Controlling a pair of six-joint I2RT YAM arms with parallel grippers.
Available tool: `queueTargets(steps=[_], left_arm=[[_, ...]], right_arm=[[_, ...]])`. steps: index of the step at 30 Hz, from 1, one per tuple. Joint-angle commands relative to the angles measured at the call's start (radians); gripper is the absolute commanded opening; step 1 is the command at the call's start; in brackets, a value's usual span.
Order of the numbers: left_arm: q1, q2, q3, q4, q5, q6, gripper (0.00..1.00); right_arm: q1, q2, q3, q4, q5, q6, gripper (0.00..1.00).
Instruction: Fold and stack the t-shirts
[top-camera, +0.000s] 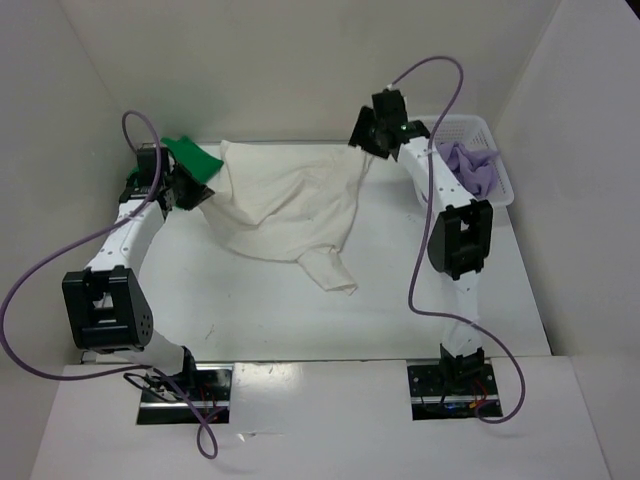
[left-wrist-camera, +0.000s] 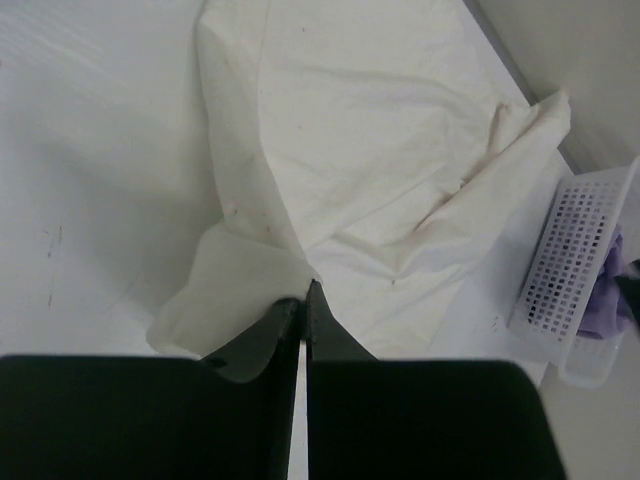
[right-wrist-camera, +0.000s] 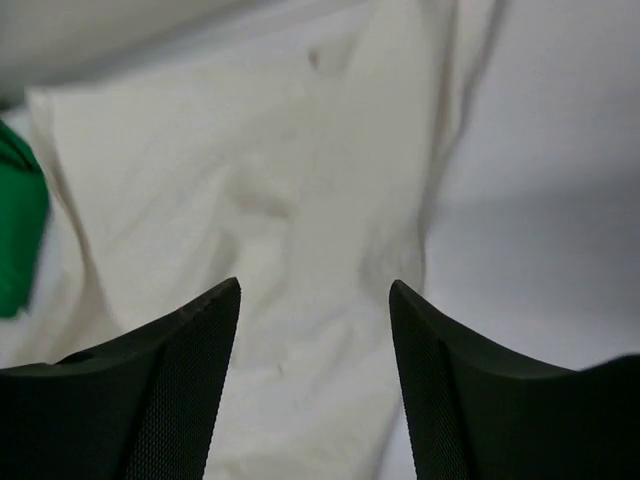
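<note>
The cream-white t-shirt (top-camera: 285, 205) lies spread and rumpled across the back of the table, one sleeve trailing toward the front. My left gripper (top-camera: 195, 190) is shut on its left edge (left-wrist-camera: 303, 295), and the cloth (left-wrist-camera: 380, 160) rises toward the closed fingertips. My right gripper (top-camera: 365, 140) is open and empty just above the shirt's far right corner; the cloth (right-wrist-camera: 300, 200) shows between its fingers (right-wrist-camera: 315, 290). The green t-shirt (top-camera: 195, 155) lies at the back left corner, behind my left gripper, and shows in the right wrist view (right-wrist-camera: 20, 230). The lavender t-shirt (top-camera: 475, 165) sits bunched in the basket.
A white plastic mesh basket (top-camera: 500, 190) stands at the back right beside the right arm; it also shows in the left wrist view (left-wrist-camera: 570, 270). White walls enclose the table on three sides. Bare tabletop (top-camera: 300, 320) lies in front of the shirt.
</note>
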Motion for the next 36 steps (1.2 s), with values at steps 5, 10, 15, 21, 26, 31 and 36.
queueTargets(steps=[5,10,15,21,26,31,36], left_arm=[[0.038,-0.041,-0.042,0.052,0.008,-0.010,0.35],[0.079,-0.107,-0.080,-0.011,-0.101,0.073,0.78],[0.089,-0.142,-0.103,-0.045,-0.219,0.106,0.94],[0.164,-0.124,-0.220,-0.015,-0.247,0.072,0.48],[0.175,-0.113,-0.281,0.010,-0.202,0.078,0.32],[0.042,-0.049,-0.251,0.008,-0.184,0.203,0.73],[-0.091,0.101,-0.131,-0.025,-0.282,0.253,0.91]], right_arm=[[0.058,-0.367,-0.742,0.111,-0.166,-0.032,0.35],[0.077,-0.560,-1.004,0.180,-0.230,0.014,0.22],[0.086,-0.596,-1.098,0.190,-0.230,0.023,0.22],[0.086,-0.596,-1.107,0.190,-0.259,0.003,0.13],[0.086,-0.596,-1.107,0.190,-0.269,-0.022,0.09],[0.086,-0.545,-1.096,0.199,-0.278,-0.031,0.24],[0.086,-0.453,-1.049,0.208,-0.299,-0.031,0.60]])
